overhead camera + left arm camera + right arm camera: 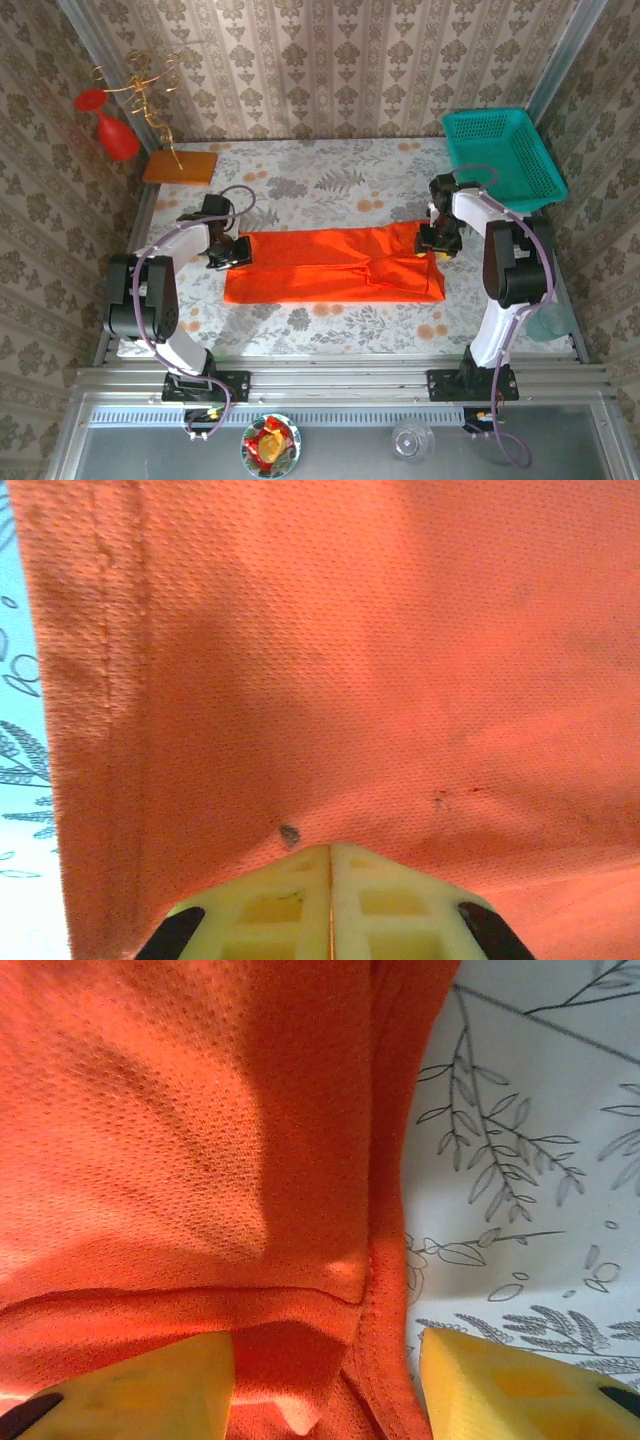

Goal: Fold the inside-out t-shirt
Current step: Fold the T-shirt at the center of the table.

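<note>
Patterned wallpaper on three sides, table [330, 190] covered in a grey leaf-print cloth. The inside-out t-shirt [335, 265] lay flat across the middle of the table as a long orange-red band, left to right, between the two arms. Its near edge was fairly straight and a crease ran along its length.

Left gripper [228, 252] sat at the shirt's left end. In the left wrist view its jaws were pressed together [330, 855] with the tips right against the cloth [380, 660]. The mesh weave and a stitched hem showed on the left side, and a strip of table beyond that. Couldn't tell whether any cloth was caught between the tips.

Right gripper [437, 243] sat at the shirt's right end, toward the far corner. In the right wrist view its jaws were spread [325, 1360], with yellow fingers [510, 1380] on either side of the shirt's edge. Cloth [180, 1140] lay between them, not clamped, with a folded seam just ahead of the tips. Bare leaf-print table [530, 1160] was to the right.

Other items:
- A teal basket [500, 150] was at the far right corner, apart from the shirt and just behind the right arm.
- A flat orange wooden board [180, 165] was at the far left corner.
- A red cone-shaped ornament [118, 138] hung off a gold wire stand [150, 90] above the board.
- On the lower ledge in front of the arm bases sat a small bowl [270, 445] and a clear glass [412, 438].
</note>
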Controlling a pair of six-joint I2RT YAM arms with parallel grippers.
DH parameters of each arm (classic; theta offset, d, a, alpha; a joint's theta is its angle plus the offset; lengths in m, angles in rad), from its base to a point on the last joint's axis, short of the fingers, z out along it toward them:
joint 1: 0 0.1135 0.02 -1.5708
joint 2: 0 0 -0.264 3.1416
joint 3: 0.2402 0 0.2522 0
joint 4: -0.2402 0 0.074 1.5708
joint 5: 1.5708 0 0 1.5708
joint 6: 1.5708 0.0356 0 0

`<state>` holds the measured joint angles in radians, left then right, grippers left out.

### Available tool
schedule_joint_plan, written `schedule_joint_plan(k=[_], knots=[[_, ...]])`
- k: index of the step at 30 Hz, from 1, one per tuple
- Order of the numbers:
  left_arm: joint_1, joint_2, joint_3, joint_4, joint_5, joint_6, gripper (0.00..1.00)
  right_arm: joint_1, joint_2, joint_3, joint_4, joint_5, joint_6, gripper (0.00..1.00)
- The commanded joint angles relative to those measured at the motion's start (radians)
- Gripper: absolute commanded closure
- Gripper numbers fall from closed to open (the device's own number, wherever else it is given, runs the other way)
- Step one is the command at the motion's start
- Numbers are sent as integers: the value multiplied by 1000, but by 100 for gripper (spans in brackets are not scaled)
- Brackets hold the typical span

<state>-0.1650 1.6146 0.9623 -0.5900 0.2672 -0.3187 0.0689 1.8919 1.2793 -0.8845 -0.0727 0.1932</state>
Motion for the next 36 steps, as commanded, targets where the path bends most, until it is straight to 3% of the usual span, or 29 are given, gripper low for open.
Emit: schedule_joint_plan(k=[1, 7, 26, 36], knots=[[-5, 1, -14, 8, 26, -22, 92, 21, 41, 29, -54, 43, -31, 48], [-6, 4, -9, 5, 21, -18, 92, 42, 81, 42, -64, 125, -23, 49], [-6, -11, -1, -3, 27, -22, 92, 40, 4, 68, -93, 87, -9, 56], [-5, -18, -13, -1, 26, -25, 92, 31, 67, 39, -68, 111, -15, 56]])
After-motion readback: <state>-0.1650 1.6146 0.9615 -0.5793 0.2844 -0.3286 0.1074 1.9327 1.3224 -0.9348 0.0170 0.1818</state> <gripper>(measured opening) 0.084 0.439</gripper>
